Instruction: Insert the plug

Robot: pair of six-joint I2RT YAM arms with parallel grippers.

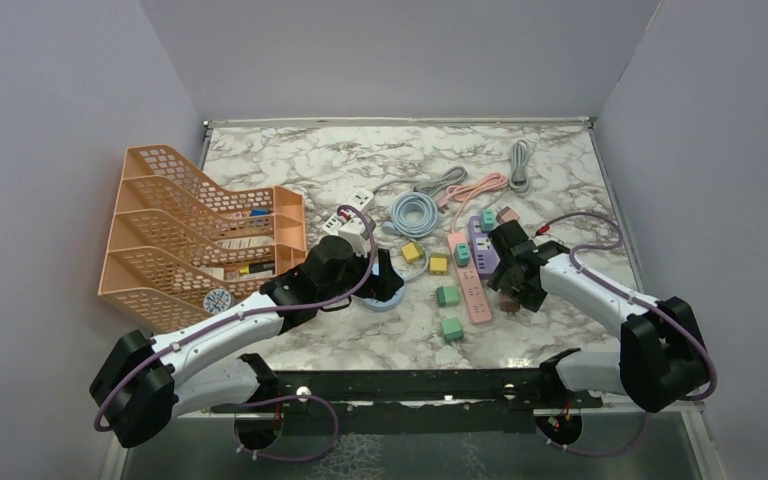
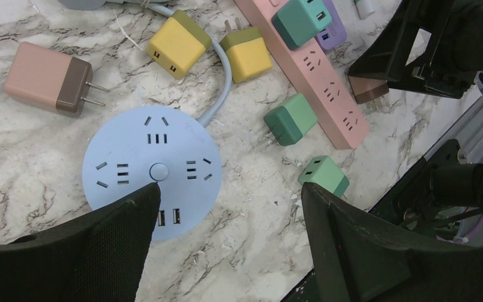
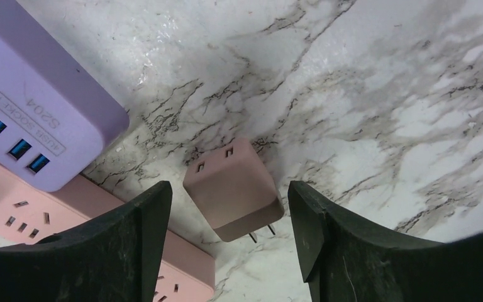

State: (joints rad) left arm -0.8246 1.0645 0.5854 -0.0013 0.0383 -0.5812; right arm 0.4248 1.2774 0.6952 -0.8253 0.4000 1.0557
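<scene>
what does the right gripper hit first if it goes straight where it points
Likely the pink plug, lying on the marble table between the open fingers of the right gripper; depth unclear.

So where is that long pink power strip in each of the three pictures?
Top external: pink power strip lies mid-table, right of centre.
Left wrist: the strip runs diagonally at upper right.
Right wrist: it shows at bottom left.
Shared landmark: purple power strip alongside it.

Left arm (image 1: 210,335) and right arm (image 1: 600,290) stretched forward, angled toward each other.
The left claw (image 2: 229,192) and right claw (image 3: 229,189) each hung low, pointed downward, jaws spread wide.
</scene>
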